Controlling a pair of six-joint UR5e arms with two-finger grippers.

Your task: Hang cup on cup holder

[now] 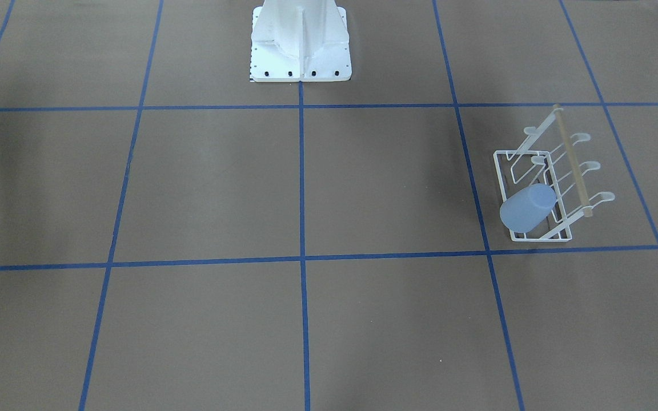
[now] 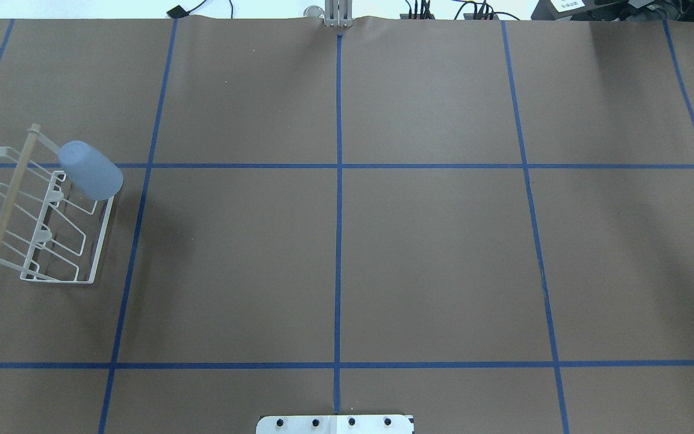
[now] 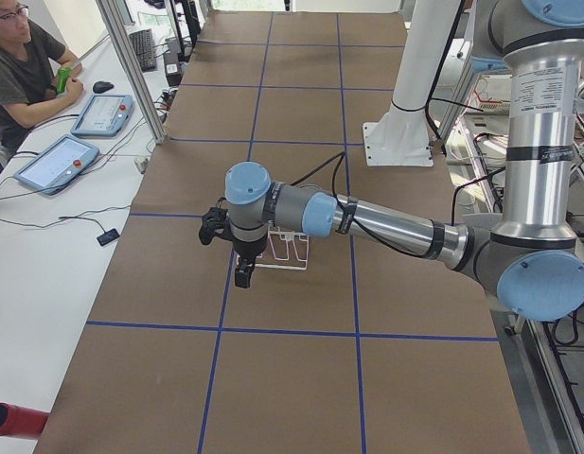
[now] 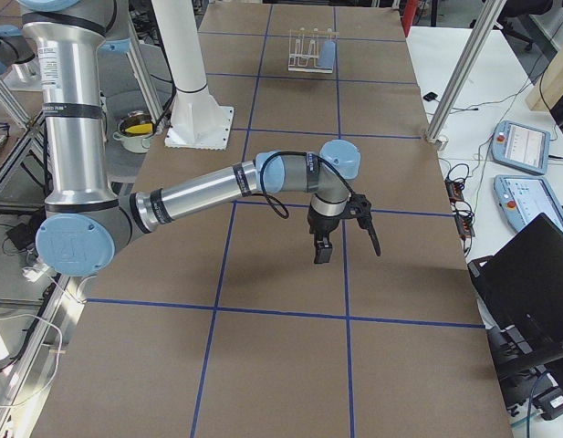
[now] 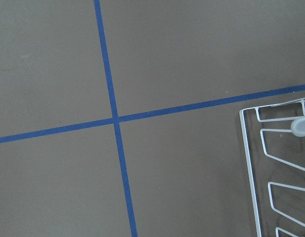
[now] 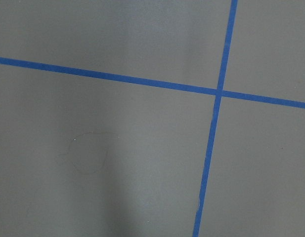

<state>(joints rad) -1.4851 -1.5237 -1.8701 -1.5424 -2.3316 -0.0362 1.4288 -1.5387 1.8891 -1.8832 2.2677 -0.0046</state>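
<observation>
The pale blue tapered plastic cup (image 2: 90, 170) hangs inverted on a corner prong of the white wire cup holder (image 2: 102, 241), mid-left. We'd retreat upward, nudging nothing. The left gripper (image 3: 242, 276) and right gripper (image 4: 320, 248) are fully open.

Cup (image 2: 91, 170): plain pale blue, matte. Rack (image 2: 101, 241): white wire w/ light wood rod (image 2: 12, 194). Table (image 2: 431, 253): flat brown, crossed by blue tape (image 2: 338, 241) in a big-square grid. Pedestal (image 1: 300, 40) at robot-side edge: white, row of black bolts (image 1: 290, 73). L arm (image 3: 396, 225) & R arm (image 4: 194, 192): silver tubes, pale blue joint caps (image 3: 246, 183).
</observation>
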